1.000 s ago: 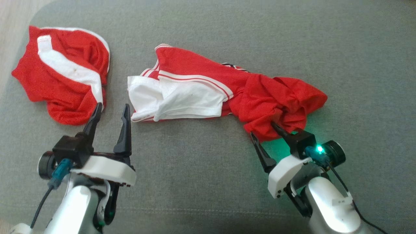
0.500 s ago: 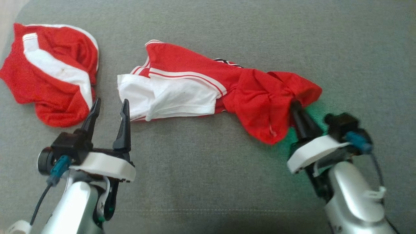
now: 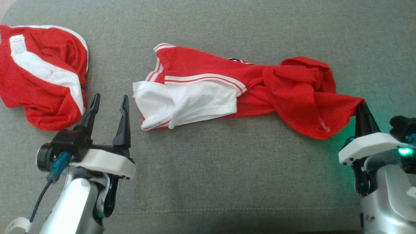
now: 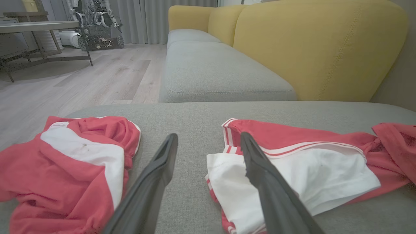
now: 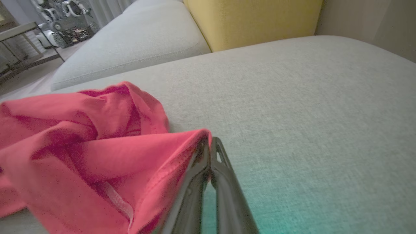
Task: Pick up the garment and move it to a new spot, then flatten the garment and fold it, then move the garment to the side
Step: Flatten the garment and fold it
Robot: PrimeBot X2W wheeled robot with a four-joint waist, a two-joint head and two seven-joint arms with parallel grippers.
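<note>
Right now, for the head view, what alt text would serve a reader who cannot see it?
The right tool is shut on a red corner of a red-and-white garment stretched across a grey cushion. The left tool is open, between that garment's white end and a second red-and-white garment crumpled at the far left.

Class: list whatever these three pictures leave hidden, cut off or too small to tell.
- Second garment: head view's left edge cuts off its far side.
- Garment: dark mark on its top edge, too small to read in head view.
- Right pincer: head view, how much cloth it pinches is hidden between its fingers.
</note>
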